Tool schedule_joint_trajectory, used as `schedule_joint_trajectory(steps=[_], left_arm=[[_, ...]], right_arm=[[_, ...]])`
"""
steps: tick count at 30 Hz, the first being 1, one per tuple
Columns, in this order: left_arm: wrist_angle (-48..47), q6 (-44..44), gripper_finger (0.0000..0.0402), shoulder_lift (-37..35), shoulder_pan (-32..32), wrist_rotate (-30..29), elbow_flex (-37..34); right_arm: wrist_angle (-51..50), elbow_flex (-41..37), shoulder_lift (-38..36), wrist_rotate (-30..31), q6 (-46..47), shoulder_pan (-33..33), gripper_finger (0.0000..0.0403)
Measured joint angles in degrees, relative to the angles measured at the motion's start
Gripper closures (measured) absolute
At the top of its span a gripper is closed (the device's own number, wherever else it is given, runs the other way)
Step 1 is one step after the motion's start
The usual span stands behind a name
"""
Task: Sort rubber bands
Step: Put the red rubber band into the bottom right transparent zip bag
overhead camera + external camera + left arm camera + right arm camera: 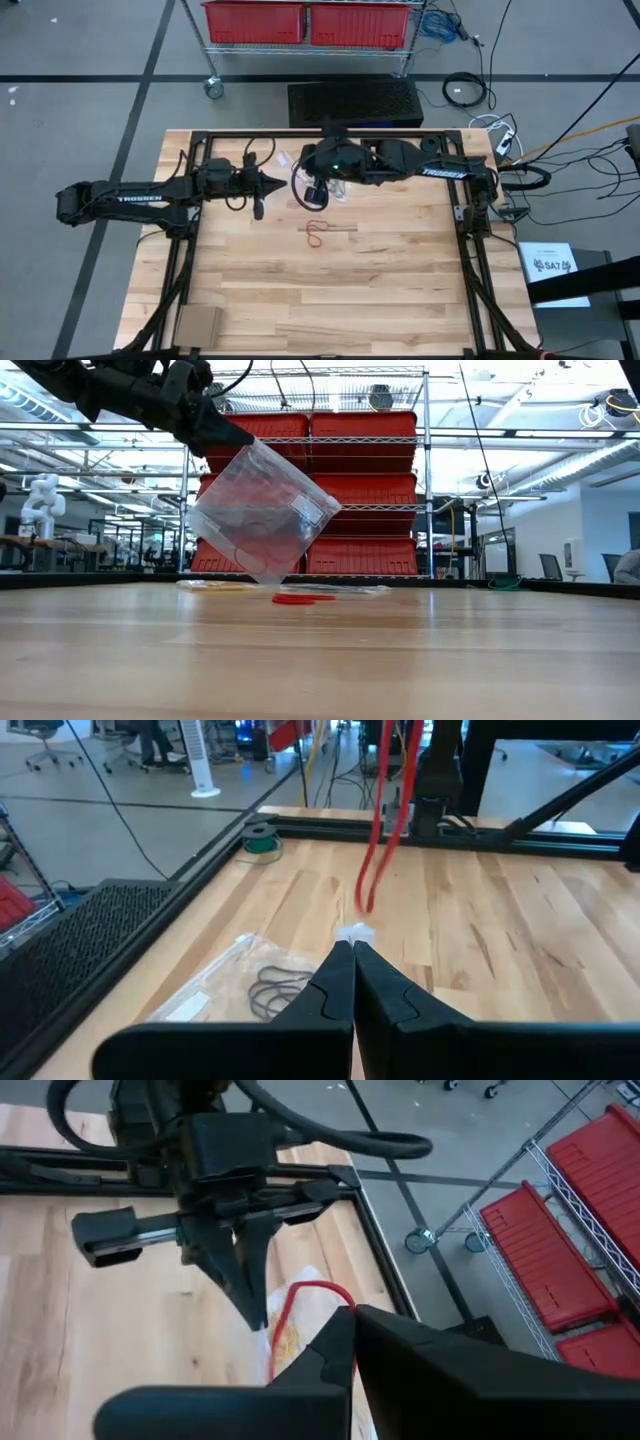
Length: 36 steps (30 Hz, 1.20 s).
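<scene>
My left gripper (245,438) is shut on a clear plastic bag (262,510) with a white label, which hangs above the far middle of the table. My right gripper (352,1315) is higher, just to the right of it, shut on a long red rubber band (380,820). The band's lower end dangles just above the left fingertips (353,948). A few red rubber bands (318,232) lie loose on the wood at mid-table. A flat bag with dark bands (255,985) lies on the table by the far rail. My left gripper pinches the bag's upper corner (232,448) between its two fingers, coming nearly level from the table's left. The bag hangs tilted below the tips, one corner lowest, clear of the table. My right gripper pinches one end of the red band (335,1302) between its fingertips, slanting down from the right. The rest hangs below as a narrow slack loop, clear of the table.
A black frame (320,133) runs along the far edge and both sides of the table. A piece of cardboard (197,325) lies at the near left corner. Beyond the far edge stand a dark mat (355,102) and red bins (305,22).
</scene>
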Motion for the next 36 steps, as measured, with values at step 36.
schedule_joint_trajectory(steps=[36], left_arm=[[6.9,0.0,0.0402,0.0,-1.6,0.7,0.0]], right_arm=[[-8.3,-0.1,2.6,-5.4,4.1,-1.0,0.0403]])
